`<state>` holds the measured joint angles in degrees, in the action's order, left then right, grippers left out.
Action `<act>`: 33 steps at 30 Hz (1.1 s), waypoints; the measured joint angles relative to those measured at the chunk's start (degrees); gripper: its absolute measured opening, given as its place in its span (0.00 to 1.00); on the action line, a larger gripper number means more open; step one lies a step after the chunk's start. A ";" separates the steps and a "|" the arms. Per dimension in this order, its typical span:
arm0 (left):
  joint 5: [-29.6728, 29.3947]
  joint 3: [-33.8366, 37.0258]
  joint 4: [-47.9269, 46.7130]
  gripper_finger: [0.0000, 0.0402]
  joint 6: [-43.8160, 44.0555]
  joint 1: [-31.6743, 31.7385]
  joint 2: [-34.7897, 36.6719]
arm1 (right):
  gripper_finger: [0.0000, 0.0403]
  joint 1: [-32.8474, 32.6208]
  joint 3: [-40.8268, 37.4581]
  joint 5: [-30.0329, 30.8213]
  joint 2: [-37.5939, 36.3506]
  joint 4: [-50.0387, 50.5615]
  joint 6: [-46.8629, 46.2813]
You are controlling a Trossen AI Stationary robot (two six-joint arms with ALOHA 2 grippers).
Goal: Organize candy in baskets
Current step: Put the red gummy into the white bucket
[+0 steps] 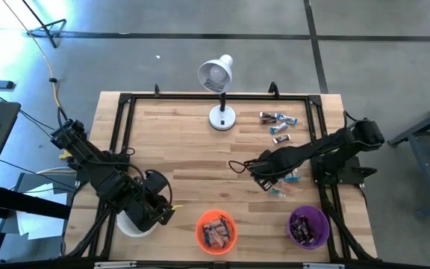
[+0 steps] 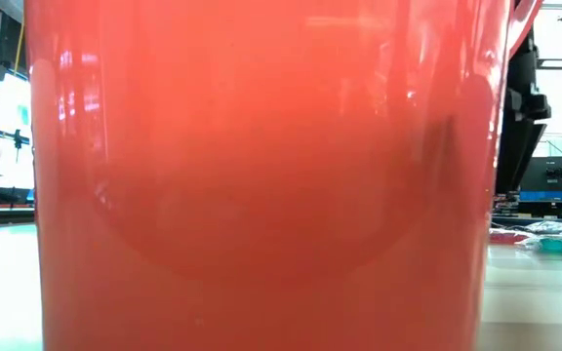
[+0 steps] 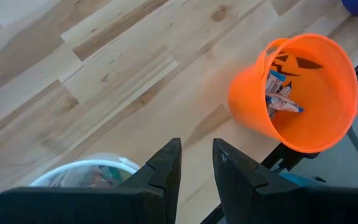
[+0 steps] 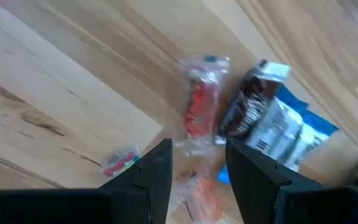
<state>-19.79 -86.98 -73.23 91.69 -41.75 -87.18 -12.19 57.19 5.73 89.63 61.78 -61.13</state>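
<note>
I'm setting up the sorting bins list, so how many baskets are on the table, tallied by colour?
White basket: 1
Orange basket: 1
Purple basket: 1
Total: 3 baskets

Left gripper (image 3: 196, 163), right gripper (image 4: 197, 163): fingers parted, empty.
</note>
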 joint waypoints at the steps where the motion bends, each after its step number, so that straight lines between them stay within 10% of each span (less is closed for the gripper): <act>1: 0.02 0.00 0.00 0.20 0.33 -0.16 0.00 | 0.36 0.32 0.00 -0.17 0.31 -0.63 0.73; 33: 1.17 0.00 -0.07 0.20 3.77 1.27 -0.07 | 0.30 8.66 -15.17 -10.29 0.56 -20.41 9.62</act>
<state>-18.62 -86.98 -73.30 95.46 -40.48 -87.24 -3.53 42.02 -4.56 90.19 41.37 -51.51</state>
